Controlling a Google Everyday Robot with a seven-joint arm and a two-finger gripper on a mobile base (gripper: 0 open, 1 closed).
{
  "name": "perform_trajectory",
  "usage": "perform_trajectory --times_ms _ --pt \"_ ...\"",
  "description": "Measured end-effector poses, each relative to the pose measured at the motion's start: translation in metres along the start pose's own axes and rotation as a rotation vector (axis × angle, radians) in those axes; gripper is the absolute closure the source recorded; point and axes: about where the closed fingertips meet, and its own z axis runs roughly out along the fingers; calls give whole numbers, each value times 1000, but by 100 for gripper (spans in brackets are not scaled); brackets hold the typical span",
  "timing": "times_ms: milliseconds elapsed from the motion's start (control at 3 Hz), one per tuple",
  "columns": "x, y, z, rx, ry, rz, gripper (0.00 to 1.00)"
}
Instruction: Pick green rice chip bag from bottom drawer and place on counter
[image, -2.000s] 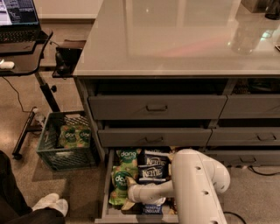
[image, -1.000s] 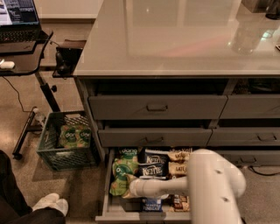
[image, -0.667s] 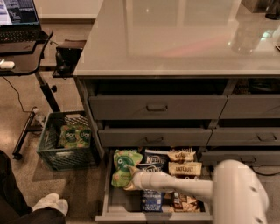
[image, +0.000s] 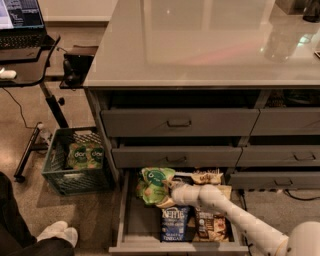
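Your gripper (image: 170, 193) is low down, above the bottom drawer (image: 142, 226). The drawer is pulled out under the counter's front edge, closer to the front-left corner than to the right end. The gripper is clamped on the right side of the green rice chip bag (image: 152, 184). The bag is crumpled and tipped, with its round logo facing up. It hangs above the back left of the drawer, just under the front edge of the counter (image: 200, 47). It is not on the counter yet.

Your white arm (image: 240, 220) reaches in from the bottom right, well out past the counter's front edge. It passes over a brown snack bag (image: 210, 227). Just beside that, to the left, lies a blue Kettle bag (image: 176, 223). Another pale bag (image: 207, 176) lies at the back of the drawer, right of the gripper.

Out past the counter's left edge, a green crate (image: 60, 177) stands on the floor with two more green bags (image: 85, 155) in it. A laptop (image: 21, 22) sits on a black desk (image: 27, 67) beyond the counter's left edge.
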Motion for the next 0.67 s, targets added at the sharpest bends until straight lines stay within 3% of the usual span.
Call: perform_trajectory --times_ms 333,667 --pt "-2 -11 -39 -57 -50 66 100" --pt "-12 -5 -73 -162 -85 107 100"
